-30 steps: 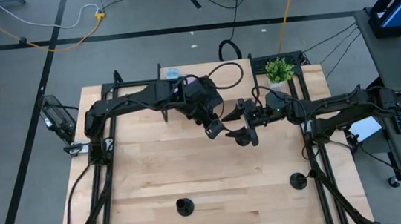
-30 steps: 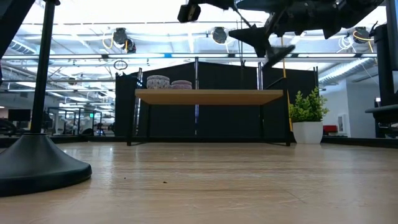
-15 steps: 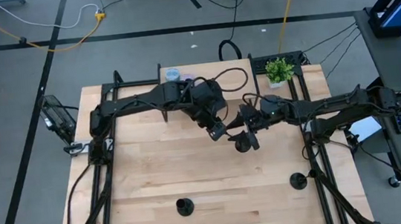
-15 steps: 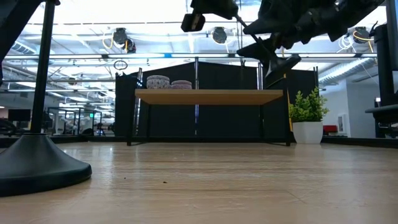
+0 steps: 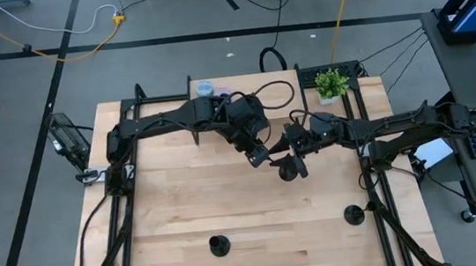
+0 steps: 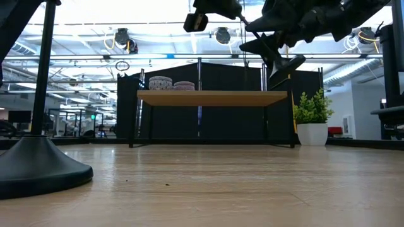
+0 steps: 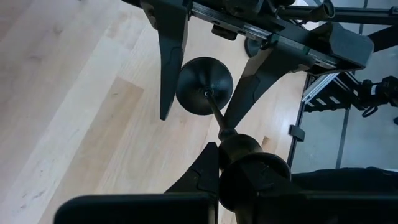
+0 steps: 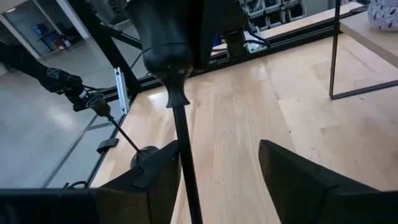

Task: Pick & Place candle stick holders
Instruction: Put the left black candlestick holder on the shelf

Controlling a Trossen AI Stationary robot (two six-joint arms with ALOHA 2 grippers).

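One black candle stick holder (image 7: pixel 204 93) hangs in the air over the table's middle, with my left gripper (image 5: pixel 260 155) shut on its cup end. Its thin stem (image 8: pixel 184 149) runs out to the round disc base (image 5: pixel 288 170). My right gripper (image 8: pixel 217 158) reaches in from the table's right. It is open, with one finger on each side of the stem near the disc. Two more holders (image 5: pixel 220 245) (image 5: pixel 352 215) stand upright on their discs near the table's front edge. My left gripper pinches the holder's cup end (image 7: pixel 250 163) between its two fingers, which slant down from the far left. The holder is lifted clear of the table and tilted. Its stem points away from the fingers toward my right arm, and its disc base (image 6: pixel 287 63) is lowest. My right gripper's fingers (image 8: pixel 158 177) stand around the stem. The stem runs close beside one finger; whether it touches, I cannot tell.
A low wooden shelf (image 6: pixel 211 98) at the table's far edge carries round candle tins (image 5: pixel 206 88). A potted plant (image 5: pixel 331 83) stands at the far right corner. One holder's base (image 6: pixel 38 165) looms close at the left of the low view. Bare wood lies below the two grippers.
My right gripper has tipped a little downward, and its fingers have drawn closer together around the holder's stem. The holder in my left gripper has sunk slightly and stays clear of the table.
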